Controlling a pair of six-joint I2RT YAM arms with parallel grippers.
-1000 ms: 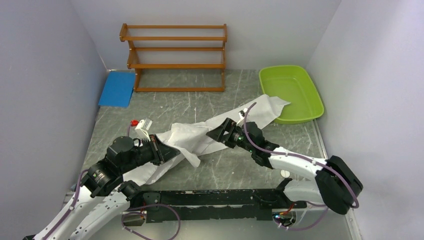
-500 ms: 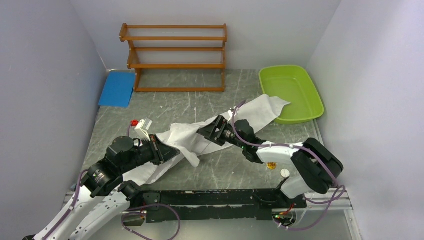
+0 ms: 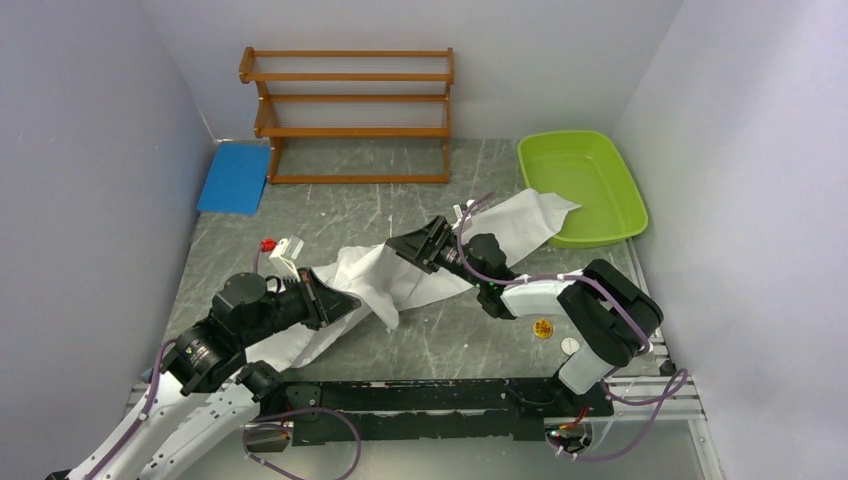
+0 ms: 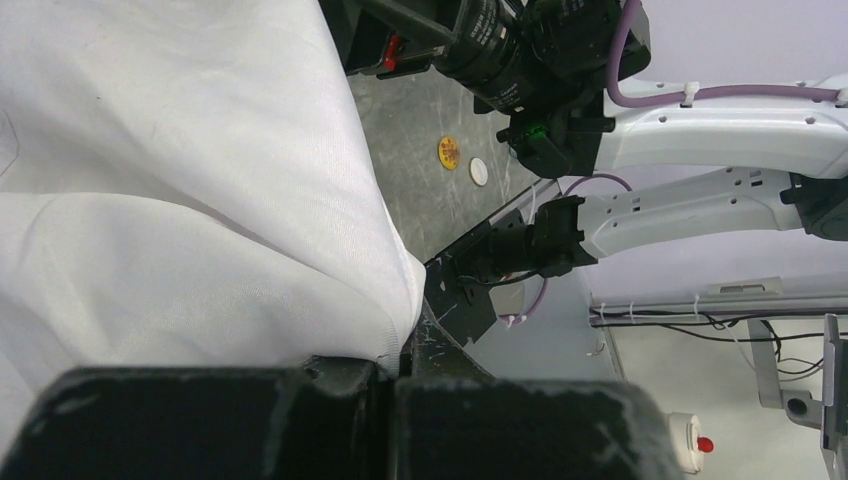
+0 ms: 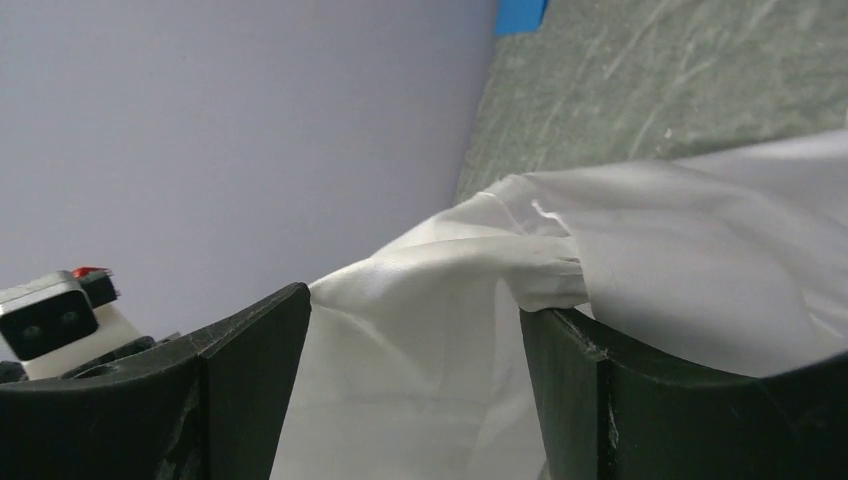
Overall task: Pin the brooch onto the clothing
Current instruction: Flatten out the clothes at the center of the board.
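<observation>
The left gripper (image 3: pixel 338 303), arm stretched low, clamped a fold of the white shirt (image 3: pixel 520 222); the right gripper (image 3: pixel 408 248) pointed leftward over it, jaws spread.

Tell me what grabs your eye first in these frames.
A crumpled white shirt lies diagonally across the middle of the table, strung between both arms: the left gripper is shut on its near-left end, the right gripper stands open astride a fold at its middle. Next come the lime-green tub at far right and the wooden rack against the back wall. A small yellow-orange disc lies on the table beside the right arm.
</observation>
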